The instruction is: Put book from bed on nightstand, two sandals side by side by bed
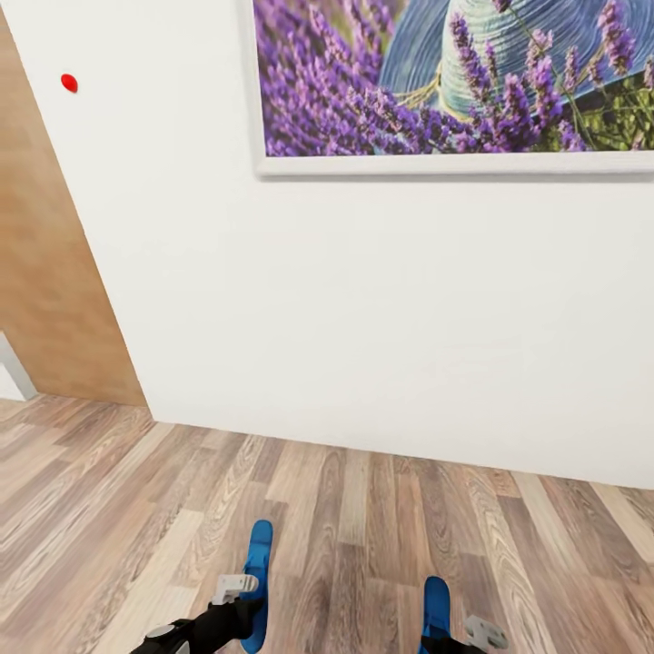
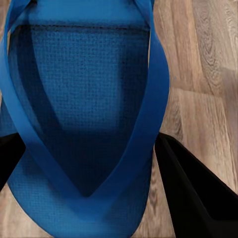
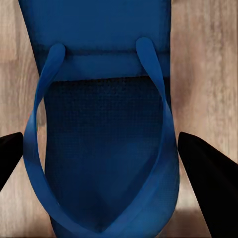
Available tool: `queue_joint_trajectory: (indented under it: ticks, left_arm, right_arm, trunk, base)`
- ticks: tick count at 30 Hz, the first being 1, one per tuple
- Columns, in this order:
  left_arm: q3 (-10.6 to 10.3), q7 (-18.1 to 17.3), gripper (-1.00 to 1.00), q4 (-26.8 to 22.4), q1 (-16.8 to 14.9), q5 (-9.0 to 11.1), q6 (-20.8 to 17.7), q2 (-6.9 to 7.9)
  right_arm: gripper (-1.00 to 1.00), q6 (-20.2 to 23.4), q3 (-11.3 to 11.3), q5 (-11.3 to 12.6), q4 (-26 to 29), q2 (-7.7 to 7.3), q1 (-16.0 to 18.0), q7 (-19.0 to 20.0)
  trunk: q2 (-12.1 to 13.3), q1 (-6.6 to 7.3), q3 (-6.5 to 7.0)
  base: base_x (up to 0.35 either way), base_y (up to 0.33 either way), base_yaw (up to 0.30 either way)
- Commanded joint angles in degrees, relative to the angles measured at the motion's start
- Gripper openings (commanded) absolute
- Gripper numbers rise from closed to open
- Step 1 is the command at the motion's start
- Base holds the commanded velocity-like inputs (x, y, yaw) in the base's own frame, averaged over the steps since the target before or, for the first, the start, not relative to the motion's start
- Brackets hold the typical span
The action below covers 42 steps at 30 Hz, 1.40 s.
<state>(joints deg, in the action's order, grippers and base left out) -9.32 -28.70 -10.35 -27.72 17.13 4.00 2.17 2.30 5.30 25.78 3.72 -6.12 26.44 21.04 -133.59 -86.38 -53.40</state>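
Sandals: bright blue, textured soles w/ V-straps. We clamp left sandal (image 1: pixel 257 581) in left gripper (image 1: pixel 243 590), right sandal (image 1: pixel 436 607) in right gripper (image 1: pixel 450 636); heels cut off.

Both your arms sit low at the near edge of the head view, reaching forward. Your left gripper (image 1: pixel 245 599) is closed on a sandal (image 1: pixel 258 581), its dark fingers (image 2: pixel 193 193) flanking the sole in the left wrist view. Your right gripper (image 1: pixel 445 640) likewise clamps the other sandal (image 1: pixel 436 607), with black fingers (image 3: pixel 210 188) on either side of it in the right wrist view.
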Motion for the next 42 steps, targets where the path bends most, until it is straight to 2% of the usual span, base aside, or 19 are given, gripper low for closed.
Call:
queue_joint_trajectory:
  ticks: [1, 30, 36, 42]
  left_arm:
    - [-0.42, -0.12, -1.00, 0.06, -0.05, 0.38, 0.30, 0.03]
    - [-0.44, -0.12, -1.00, 0.06, -0.05, 0.37, 0.30, 0.03]
    - [-0.43, -0.12, -1.00, 0.06, -0.05, 0.40, 0.30, 0.07]
    - [-0.42, -0.12, -1.00, 0.06, -0.05, 0.38, 0.30, 0.07]
  right_arm:
    - [-1.00, 0.25, 0.41, 0.62, 0.07, -0.03, 0.01, 0.13]
    - [-1.00, 0.25, 0.41, 0.64, 0.06, -0.03, 0.01, 0.13]
    - [-1.00, 0.25, 0.41, 0.63, 0.06, -0.02, 0.01, 0.11]
    - [-1.00, 0.24, 0.42, 0.62, 0.06, -0.02, 0.01, 0.14]
  trunk:
    - [-0.02, -0.02, -0.05]
    - [-0.02, -0.02, -0.05]
    - [-0.02, -0.02, -0.05]
    - [-0.02, -0.02, -0.05]
  base:
    - [0.330, 0.000, 0.042]
    - [0.330, 0.000, 0.004]
    - [0.315, 0.000, 0.217]
    - [0.083, 0.000, 0.289]
